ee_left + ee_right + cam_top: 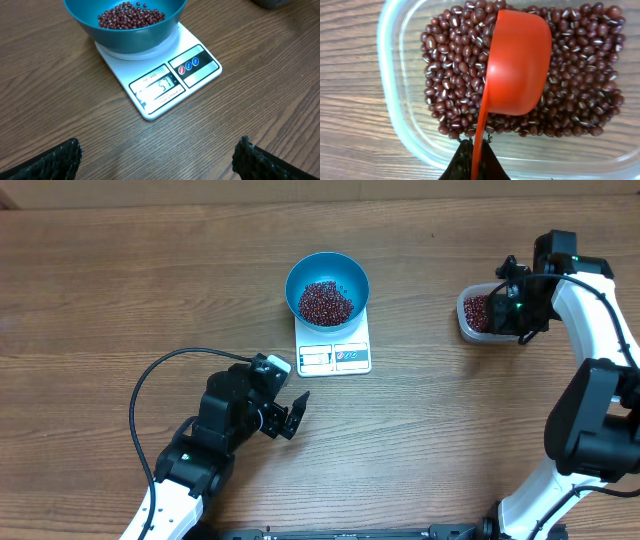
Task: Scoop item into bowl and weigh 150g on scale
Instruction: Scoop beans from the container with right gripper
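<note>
A blue bowl [327, 288] [127, 25] with dark red-brown beans [325, 302] [131, 15] in it stands on the white scale [334, 345] [165, 82], whose display is lit. My left gripper [290, 415] [159, 160] hangs open over bare table, in front of the scale. My right gripper [512, 308] [476, 150] is shut on the handle of an orange-red scoop [515, 65]. The scoop lies turned on its side in the beans [580, 75] of a clear plastic tub [478, 315] [390, 75].
Wooden table [120, 300] all round. A black cable [165, 380] loops off the left arm. The right arm's white links [600, 330] stand along the right edge.
</note>
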Available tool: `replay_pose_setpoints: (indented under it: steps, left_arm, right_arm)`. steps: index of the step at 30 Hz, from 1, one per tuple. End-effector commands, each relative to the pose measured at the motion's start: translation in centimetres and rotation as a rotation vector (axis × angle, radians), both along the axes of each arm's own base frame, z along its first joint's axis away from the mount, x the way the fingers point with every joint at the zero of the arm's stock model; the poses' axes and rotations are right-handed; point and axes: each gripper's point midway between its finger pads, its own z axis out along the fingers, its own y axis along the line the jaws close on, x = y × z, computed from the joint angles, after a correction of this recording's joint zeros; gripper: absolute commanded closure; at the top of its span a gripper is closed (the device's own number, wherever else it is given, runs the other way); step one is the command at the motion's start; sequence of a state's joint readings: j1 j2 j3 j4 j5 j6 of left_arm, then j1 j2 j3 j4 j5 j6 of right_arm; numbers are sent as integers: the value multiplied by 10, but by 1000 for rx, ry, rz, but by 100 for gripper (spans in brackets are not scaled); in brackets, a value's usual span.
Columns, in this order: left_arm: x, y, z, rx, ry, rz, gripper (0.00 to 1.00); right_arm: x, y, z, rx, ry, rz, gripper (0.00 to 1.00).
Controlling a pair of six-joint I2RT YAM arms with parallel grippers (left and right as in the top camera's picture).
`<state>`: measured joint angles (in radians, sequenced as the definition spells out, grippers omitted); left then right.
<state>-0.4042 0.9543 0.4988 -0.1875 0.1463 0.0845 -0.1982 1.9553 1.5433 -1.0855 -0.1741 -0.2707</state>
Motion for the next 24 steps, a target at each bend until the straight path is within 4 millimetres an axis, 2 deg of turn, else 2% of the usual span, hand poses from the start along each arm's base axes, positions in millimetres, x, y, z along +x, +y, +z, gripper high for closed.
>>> replay_pose_setpoints:
  steps: [1,13,24]
  left_arm:
    - [-3,-2,-3,-5,10,-11,1]
    - [-3,-2,-3,-5,10,-11,0]
    - [-3,-2,-3,-5,10,-11,0]
  right_arm:
    - [1,9,2,117,-22,8,96]
    - [1,-7,17,333,-81,-96,96]
    - [-4,-7,-3,343,-63,-127,96]
